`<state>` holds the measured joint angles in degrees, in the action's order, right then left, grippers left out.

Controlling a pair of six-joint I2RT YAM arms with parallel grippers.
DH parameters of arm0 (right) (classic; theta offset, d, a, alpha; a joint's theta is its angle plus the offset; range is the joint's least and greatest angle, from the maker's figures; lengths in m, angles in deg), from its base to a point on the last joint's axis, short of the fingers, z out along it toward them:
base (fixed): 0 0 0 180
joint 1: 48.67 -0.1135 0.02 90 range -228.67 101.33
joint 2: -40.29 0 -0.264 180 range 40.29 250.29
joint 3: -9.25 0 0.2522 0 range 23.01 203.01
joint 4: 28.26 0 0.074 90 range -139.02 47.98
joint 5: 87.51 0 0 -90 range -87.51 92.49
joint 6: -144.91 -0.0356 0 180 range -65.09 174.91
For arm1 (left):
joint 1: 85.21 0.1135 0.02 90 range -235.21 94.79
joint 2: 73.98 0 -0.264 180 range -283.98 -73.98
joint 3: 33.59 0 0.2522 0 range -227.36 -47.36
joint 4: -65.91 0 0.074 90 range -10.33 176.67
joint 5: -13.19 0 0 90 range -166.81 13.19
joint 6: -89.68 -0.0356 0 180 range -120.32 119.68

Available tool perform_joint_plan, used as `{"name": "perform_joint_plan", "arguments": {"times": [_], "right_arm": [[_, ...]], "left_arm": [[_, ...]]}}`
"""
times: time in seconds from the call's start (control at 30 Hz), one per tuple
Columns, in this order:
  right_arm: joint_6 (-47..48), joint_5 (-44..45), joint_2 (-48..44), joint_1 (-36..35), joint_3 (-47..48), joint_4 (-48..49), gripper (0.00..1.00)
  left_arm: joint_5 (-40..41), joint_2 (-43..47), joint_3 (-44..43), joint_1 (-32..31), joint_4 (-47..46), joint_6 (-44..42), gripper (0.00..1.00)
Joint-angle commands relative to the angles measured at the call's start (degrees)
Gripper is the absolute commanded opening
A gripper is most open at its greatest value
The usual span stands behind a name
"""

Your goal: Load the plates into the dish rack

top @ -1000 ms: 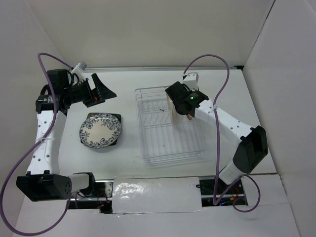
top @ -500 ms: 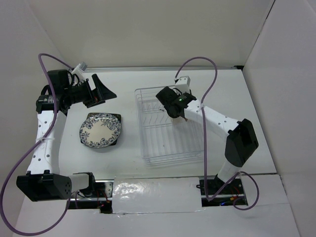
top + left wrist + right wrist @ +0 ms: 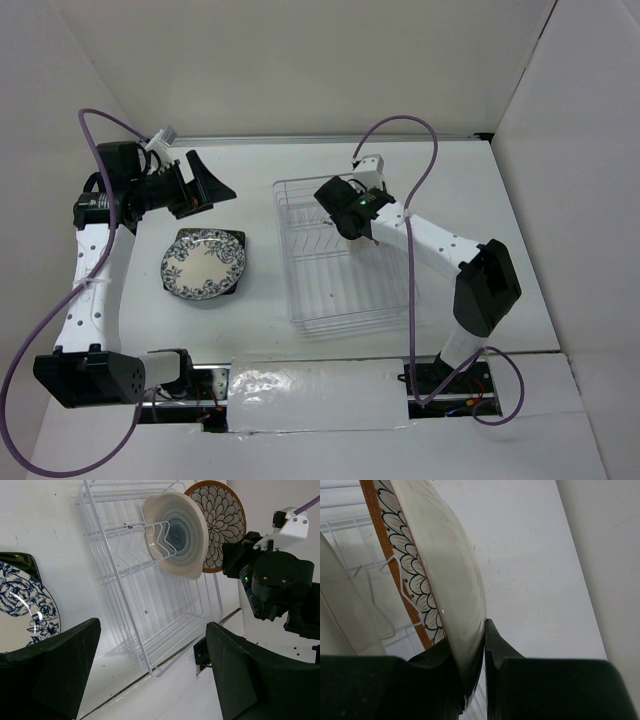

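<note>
The dish rack [image 3: 292, 285] lies at the table's middle right. In the left wrist view the cream ringed plate [image 3: 182, 527] stands upright between the rack's [image 3: 151, 673] prongs, with the brown-rimmed petal plate [image 3: 220, 522] right behind it. My right gripper [image 3: 350, 212] is over the rack's far end, shut on the brown-rimmed plate's [image 3: 445, 580] edge; the right wrist view shows the gripper [image 3: 479, 645] pinching it. The blue-white floral plate [image 3: 203, 263] lies on the dark square plate [image 3: 238, 238], left of the rack. My left gripper [image 3: 214, 184] is open and empty, held above the table beyond them.
White walls close the table in at the back and on both sides. Purple cables loop over both arms. A taped strip runs along the near edge between the arm bases.
My right gripper has moved a little to the left over the rack's far end with the brown-rimmed plate, then stayed about still. The left arm has not moved.
</note>
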<state>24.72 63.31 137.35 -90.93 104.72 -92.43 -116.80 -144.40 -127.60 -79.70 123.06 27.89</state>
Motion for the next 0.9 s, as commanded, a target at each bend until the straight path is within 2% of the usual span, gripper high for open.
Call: {"name": "perform_joint_plan", "arguments": {"times": [0.0, 0.13, 0.3, 0.6, 0.63, 0.73, 0.8, 0.87], "right_arm": [[-1.18, -2.02, 0.50, -0.63, -0.94, 0.75, 0.00], [-0.66, -3.16, -0.98, -1.07, -3.22, 2.68, 0.01], [3.73, -5.62, -5.90, -1.33, -9.80, 11.02, 0.13], [3.39, -7.56, -5.74, -1.68, -10.70, 10.69, 0.21], [3.39, -7.64, -5.39, -1.95, -10.52, 10.51, 0.28], [3.04, -7.73, -4.69, -2.47, -9.56, 9.98, 0.30], [3.04, -8.08, -4.42, -2.65, -9.29, 9.81, 0.41], [2.86, -8.26, -4.07, -2.74, -8.85, 9.63, 0.42]], "left_arm": [[-0.18, 0.72, 0.09, -0.07, -0.86, -1.66, 0.99], [-0.35, 0.71, 0.09, 0.02, -0.95, -1.58, 0.98], [-0.09, 0.63, 0.18, -0.07, -0.95, -1.58, 0.99], [-0.36, 0.63, 0.62, -0.07, -1.30, -1.49, 0.99], [-0.09, 0.63, 0.53, -0.07, -1.30, -1.49, 0.98], [-0.18, 0.54, 0.62, -0.07, -1.30, -1.49, 0.99], [-0.27, 0.54, 0.79, 0.02, -1.39, -1.40, 0.99], [-0.35, 0.54, 0.88, 0.02, -1.47, -1.40, 0.99]]}}
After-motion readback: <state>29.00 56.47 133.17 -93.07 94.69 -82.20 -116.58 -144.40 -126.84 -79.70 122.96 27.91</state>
